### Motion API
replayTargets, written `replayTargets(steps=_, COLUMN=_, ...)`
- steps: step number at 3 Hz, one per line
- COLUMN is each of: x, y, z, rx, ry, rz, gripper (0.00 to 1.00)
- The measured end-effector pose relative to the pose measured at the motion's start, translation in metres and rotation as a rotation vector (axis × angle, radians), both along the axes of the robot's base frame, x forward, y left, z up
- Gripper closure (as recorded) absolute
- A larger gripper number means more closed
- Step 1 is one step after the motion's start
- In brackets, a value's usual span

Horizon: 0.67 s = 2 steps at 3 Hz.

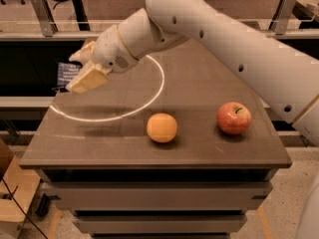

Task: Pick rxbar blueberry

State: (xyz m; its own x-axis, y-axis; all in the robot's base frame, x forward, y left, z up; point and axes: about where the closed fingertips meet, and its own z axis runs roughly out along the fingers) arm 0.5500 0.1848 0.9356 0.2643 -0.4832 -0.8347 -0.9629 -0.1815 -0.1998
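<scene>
My gripper [82, 71] is raised above the left part of the brown table [199, 148]. It is shut on the rxbar blueberry [67, 73], a flat dark navy wrapper with white print. The bar sticks out to the left of the tan fingers [89, 77] and hangs in the air past the table's left side. The white arm reaches in from the upper right.
An orange [161, 127] sits near the table's front middle. A red apple [234, 118] sits to its right. A bright ring of light [149, 101] lies on the tabletop. Metal rails and dark shelving run behind the table.
</scene>
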Motion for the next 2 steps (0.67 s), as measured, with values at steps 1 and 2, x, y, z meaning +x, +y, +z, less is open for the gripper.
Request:
replayTargets(steps=1, x=0.016, y=-0.036, z=0.070, rx=0.016, ry=-0.121, rz=-0.007, gripper=1.00)
replayTargets(steps=2, x=0.022, y=-0.044, z=0.105, rx=0.057, ry=-0.170, rz=-0.024, gripper=1.00)
